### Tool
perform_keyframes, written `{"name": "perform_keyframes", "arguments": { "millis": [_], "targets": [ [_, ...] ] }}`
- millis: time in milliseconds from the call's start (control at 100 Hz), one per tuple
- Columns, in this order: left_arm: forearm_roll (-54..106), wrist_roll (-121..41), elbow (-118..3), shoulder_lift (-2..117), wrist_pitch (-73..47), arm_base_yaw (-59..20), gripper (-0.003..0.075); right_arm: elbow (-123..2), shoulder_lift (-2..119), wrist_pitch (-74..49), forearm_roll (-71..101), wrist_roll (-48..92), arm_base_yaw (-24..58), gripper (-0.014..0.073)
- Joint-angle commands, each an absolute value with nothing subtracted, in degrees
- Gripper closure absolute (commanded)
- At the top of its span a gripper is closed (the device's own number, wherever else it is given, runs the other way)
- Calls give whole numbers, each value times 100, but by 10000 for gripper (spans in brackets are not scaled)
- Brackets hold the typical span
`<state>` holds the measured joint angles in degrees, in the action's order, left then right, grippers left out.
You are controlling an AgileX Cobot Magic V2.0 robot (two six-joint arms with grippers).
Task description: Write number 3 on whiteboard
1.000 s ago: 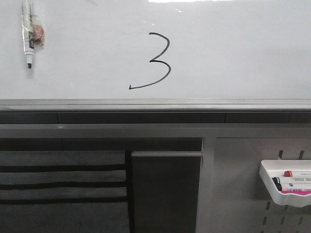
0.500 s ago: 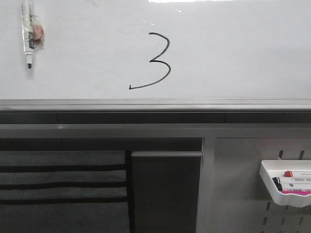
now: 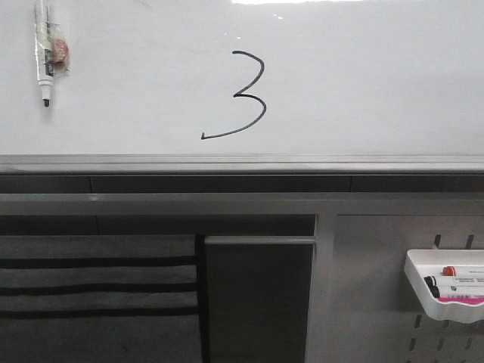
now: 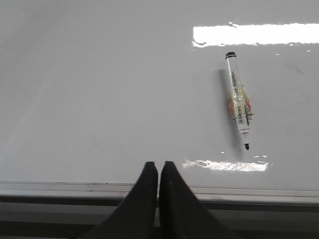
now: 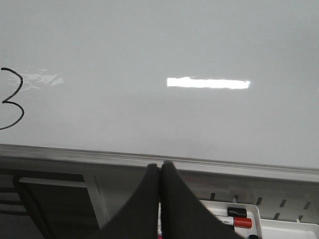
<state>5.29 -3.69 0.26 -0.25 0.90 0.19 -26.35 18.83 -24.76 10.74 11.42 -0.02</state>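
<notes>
Front view: the number 3 (image 3: 240, 97) stands finished in thin black line on the whiteboard (image 3: 363, 91), a little left of centre, its long tail sweeping left and ending just above the grey rail (image 3: 242, 162) along the board's lower edge. A marker (image 3: 44, 53) hangs taped at the upper left, well apart from the digit. A white tray (image 3: 423, 295) with pens sits on the pegboard at the lower right. Neither arm shows here, so the board face is unobstructed. The task looks done; the main risk now is smearing the ink, which any sweep across the middle of the board would cause.

Left wrist view: the left pincer (image 4: 158, 167) is pressed together and holds nothing, its tips over the rail with bare board beyond. The taped marker (image 4: 238, 102) lies off to 1 side, near but not touching. A forward push could knock the marker loose or scrape the glossy surface; there is open room on the blank board on the pincer's other side.

Right wrist view: the right pincer (image 5: 160, 167) is also pressed together and empty, over the rail, with the tray of pens (image 5: 239, 219) just beneath it. The 3 (image 5: 11, 99) shows at the picture's edge, well apart. Dropping could catch the tray rim; drifting toward the digit could smudge it. Pulling straight back looks safest.
</notes>
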Motion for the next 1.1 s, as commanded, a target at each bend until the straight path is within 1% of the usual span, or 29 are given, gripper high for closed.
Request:
{"name": "perform_keyframes", "arguments": {
  "millis": [0,640,700,820,930,1090],
  "targets": [
    [521,-293,67,-185,480,61,741,-2781,1918,-2066,1048,1190,-19,663],
    [521,-293,67,-185,480,61,741,-2781,1918,-2090,1048,1190,-19,663],
    [521,-293,67,-185,480,61,741,-2682,1685,-2005,1048,1190,-29,663],
    [521,-293,67,-185,480,61,741,-2072,993,-1309,1082,1149,-163,663],
    [521,-293,67,-185,480,61,741,-1194,334,-774,1245,1148,-192,663],
    [521,-293,67,-185,480,61,741,-101,-89,0,1245,1148,-192,663]
  ]
}}
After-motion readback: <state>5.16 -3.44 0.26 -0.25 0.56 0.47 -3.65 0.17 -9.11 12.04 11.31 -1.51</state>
